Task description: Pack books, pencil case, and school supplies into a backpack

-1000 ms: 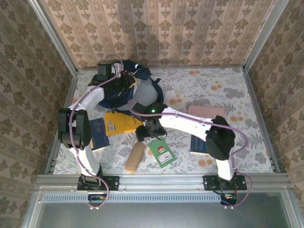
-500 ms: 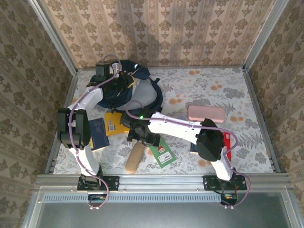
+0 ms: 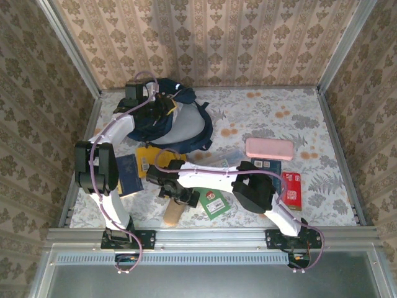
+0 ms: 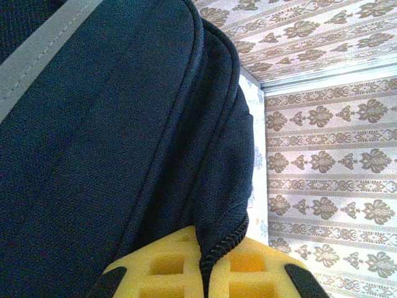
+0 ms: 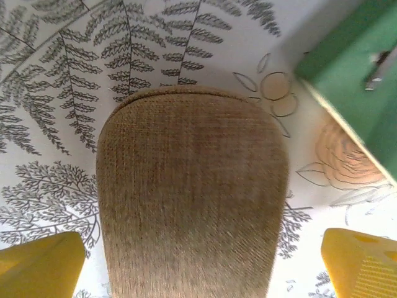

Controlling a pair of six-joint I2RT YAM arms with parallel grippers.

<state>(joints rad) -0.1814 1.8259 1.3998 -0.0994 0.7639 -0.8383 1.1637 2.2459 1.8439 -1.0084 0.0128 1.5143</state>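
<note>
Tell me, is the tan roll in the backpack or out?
Out. The tan roll lies flat on the table, the open right gripper straddling it.

The left arm (image 3: 99, 167) and the right arm (image 3: 214, 176) are both built of smooth white links joined by bulky, rounded black joint housings, and each ends below in a flat black base plate (image 3: 127, 238). A thin lavender cable (image 3: 107, 129) runs in loose loops along each arm. The left arm's fingers (image 4: 167, 270) are bright yellow with square moulded recesses and black mounts at their sides. The right arm's fingers (image 5: 363, 261) are the same yellow, one finely ribbed on its face.
</note>
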